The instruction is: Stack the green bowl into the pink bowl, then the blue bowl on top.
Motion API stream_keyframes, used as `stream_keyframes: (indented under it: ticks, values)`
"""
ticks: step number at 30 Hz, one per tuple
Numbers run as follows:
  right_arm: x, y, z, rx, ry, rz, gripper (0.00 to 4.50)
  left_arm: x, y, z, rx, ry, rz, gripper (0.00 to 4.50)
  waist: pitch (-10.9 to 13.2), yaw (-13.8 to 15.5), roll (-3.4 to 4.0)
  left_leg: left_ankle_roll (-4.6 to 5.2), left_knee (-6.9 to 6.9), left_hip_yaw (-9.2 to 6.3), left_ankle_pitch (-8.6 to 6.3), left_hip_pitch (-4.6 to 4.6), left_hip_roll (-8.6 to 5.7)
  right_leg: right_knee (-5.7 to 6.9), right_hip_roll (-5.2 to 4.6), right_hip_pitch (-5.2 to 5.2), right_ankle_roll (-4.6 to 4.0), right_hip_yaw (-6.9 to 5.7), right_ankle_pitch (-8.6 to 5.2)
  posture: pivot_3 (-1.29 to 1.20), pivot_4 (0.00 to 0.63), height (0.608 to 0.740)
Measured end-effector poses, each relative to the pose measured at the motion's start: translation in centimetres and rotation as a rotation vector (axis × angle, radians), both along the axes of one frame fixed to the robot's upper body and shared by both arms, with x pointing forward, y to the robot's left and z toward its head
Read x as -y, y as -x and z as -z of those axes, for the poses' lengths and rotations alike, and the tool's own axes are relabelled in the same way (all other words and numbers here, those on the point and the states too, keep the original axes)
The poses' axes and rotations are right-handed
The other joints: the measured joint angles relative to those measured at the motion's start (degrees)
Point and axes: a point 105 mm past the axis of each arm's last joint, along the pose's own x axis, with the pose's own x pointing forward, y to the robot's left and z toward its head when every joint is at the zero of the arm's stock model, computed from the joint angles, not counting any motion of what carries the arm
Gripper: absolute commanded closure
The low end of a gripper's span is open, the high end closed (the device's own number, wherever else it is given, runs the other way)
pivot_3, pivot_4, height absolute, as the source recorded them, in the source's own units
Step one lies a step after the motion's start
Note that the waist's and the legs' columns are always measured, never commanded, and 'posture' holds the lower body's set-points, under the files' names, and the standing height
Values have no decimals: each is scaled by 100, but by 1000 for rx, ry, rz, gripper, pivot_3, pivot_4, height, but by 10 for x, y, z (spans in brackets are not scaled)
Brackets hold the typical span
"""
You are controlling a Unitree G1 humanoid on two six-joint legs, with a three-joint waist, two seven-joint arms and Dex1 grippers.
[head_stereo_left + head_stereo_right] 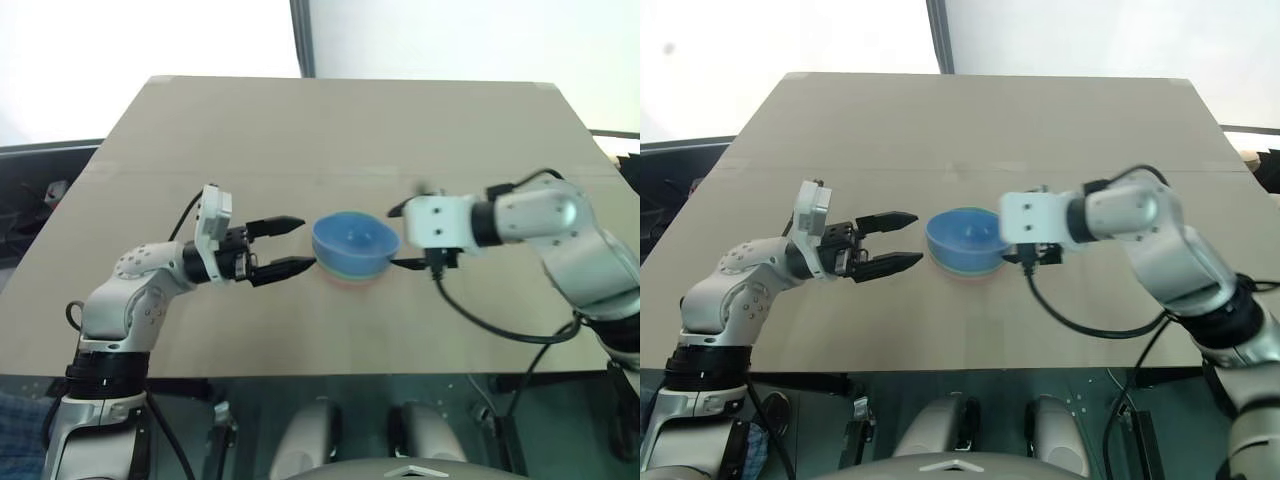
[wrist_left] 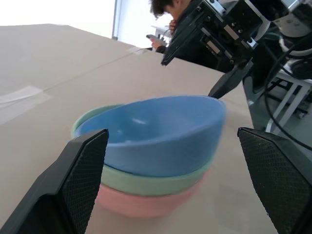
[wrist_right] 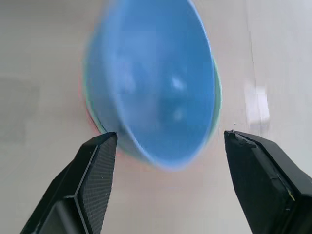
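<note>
Hovering just left of the stack, the left gripper [image 1: 283, 246] has its fingers spread with nothing between them, and it is best held there, clear of the rims. At the middle of the surface [image 1: 350, 130], the blue bowl [image 1: 352, 243] sits in the green bowl [image 2: 146, 181], itself nested in the pink bowl [image 2: 141, 204], though the blue one looks slightly tilted. To the right, the right gripper [image 3: 168, 163] stands spread around the blue bowl's rim without pinching it, so it should draw straight back without knocking the bowl askew.
</note>
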Motion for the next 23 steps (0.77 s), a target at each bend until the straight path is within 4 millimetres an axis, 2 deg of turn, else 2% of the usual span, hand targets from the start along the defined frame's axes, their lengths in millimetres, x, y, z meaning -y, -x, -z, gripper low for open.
stream_keyframes:
  ticks: [4, 9, 12, 14, 17, 23]
  values:
    - [48, 11, 17, -174, -121, 186, 833, -14, 3, 13, -28, -57, -93, 0, 2, 8, 4, 1, -3, 2, -1, 1, 1, -3, -3, 2, 0, 1, 0, 0, 150, 740]
    - [78, 36, 14, -262, -352, 264, 833, -25, 9, 22, -44, -99, -171, 0, 1, -8, 3, 22, -5, 3, -13, 8, 7, 2, -3, 7, 0, 2, 0, 0, 150, 740]
    - [90, 42, 8, -232, -461, 293, 833, -29, 12, 24, -49, -108, -198, 0, 0, 9, 4, 25, -5, 3, -15, 10, 6, 5, -3, 9, 0, 2, 0, 0, 150, 740]
    - [99, 51, 15, -257, -475, 315, 833, -34, 16, 30, -67, -127, -219, 0, -1, 20, 4, 25, -5, 3, -15, 9, 5, 1, -5, 9, 0, 2, -1, 0, 150, 740]
    - [101, 59, 21, -277, -500, 301, 833, -40, 19, 34, -74, -143, -239, 0, 0, 15, 5, 25, -4, 4, -15, 9, 5, 0, -5, 10, 0, 2, 0, 0, 150, 740]
    - [102, 66, 12, -230, -562, 250, 833, -44, 19, 29, -39, -149, -253, 0, 0, 13, 5, 26, -4, 4, -15, 12, 6, 2, -5, 11, -1, 2, -1, 0, 150, 740]
